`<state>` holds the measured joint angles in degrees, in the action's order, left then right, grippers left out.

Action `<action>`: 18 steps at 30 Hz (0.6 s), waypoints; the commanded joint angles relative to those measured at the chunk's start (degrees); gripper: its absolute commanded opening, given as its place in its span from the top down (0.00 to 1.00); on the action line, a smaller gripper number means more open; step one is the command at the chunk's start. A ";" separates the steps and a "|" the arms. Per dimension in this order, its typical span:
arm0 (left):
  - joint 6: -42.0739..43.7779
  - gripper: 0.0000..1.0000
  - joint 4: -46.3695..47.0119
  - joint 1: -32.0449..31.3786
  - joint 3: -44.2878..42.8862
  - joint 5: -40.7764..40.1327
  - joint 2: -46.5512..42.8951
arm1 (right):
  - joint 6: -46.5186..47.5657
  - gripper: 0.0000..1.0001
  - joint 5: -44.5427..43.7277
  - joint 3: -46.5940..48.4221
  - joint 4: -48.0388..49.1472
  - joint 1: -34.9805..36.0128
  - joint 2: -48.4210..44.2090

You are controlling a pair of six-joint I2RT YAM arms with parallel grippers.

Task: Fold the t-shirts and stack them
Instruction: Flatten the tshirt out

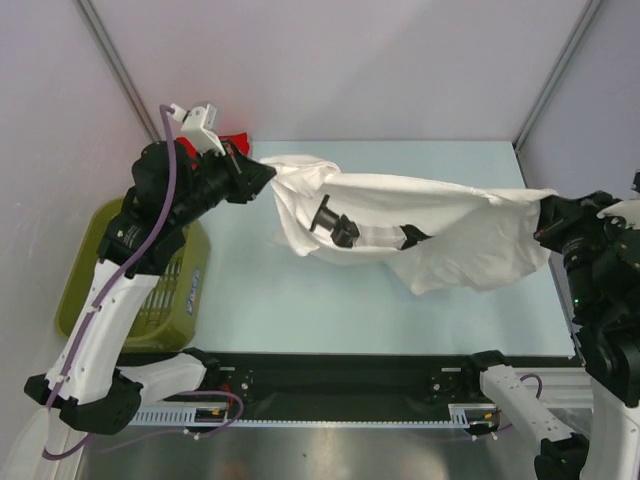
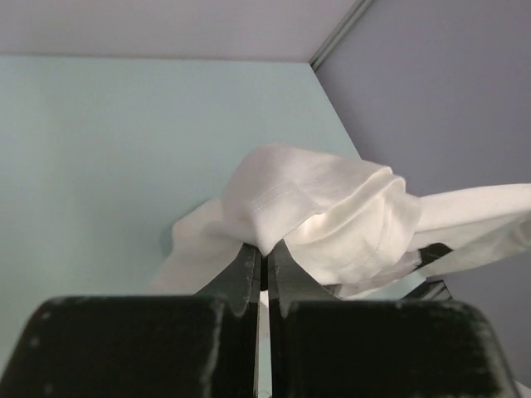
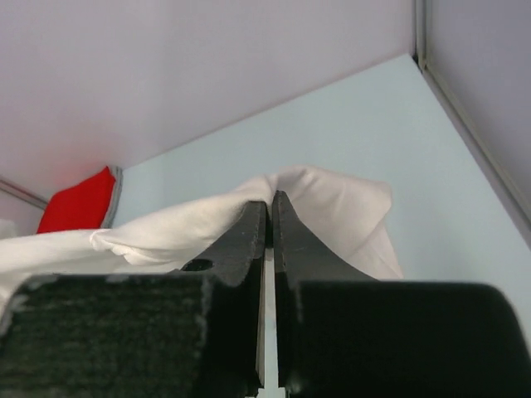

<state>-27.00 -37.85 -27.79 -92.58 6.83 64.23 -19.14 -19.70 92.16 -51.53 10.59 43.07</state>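
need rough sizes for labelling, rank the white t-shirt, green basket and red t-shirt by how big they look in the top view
1. white t-shirt, spread wide
2. olive-green basket, partly hidden
3. red t-shirt, only a scrap shows, so its true size is unsure

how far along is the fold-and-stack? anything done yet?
Done: nothing folded or stacked that I can see. In hand: the white t-shirt is stretched between the left gripper and the right gripper, both shut on its edges. Left: fold it, then the red t-shirt at the table's far left, and stack them.
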 commanded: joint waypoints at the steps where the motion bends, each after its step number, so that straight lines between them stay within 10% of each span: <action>1: -3.05 1.00 4.96 1.25 3.62 0.81 -3.31 | 3.66 1.00 -5.17 6.97 7.92 -0.31 0.43; 9: -4.81 1.00 4.36 1.51 9.95 0.38 -5.08 | 3.93 1.00 -5.95 7.44 13.37 -0.13 6.76; 18: -4.02 1.00 1.37 9.84 13.30 -15.96 4.14 | 7.01 1.00 -3.78 -6.19 41.13 -3.11 26.86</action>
<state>-31.48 -35.92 -22.26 -80.40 0.75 64.77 -14.26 -22.81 88.95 -24.75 9.41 62.54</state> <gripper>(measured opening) 0.017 0.023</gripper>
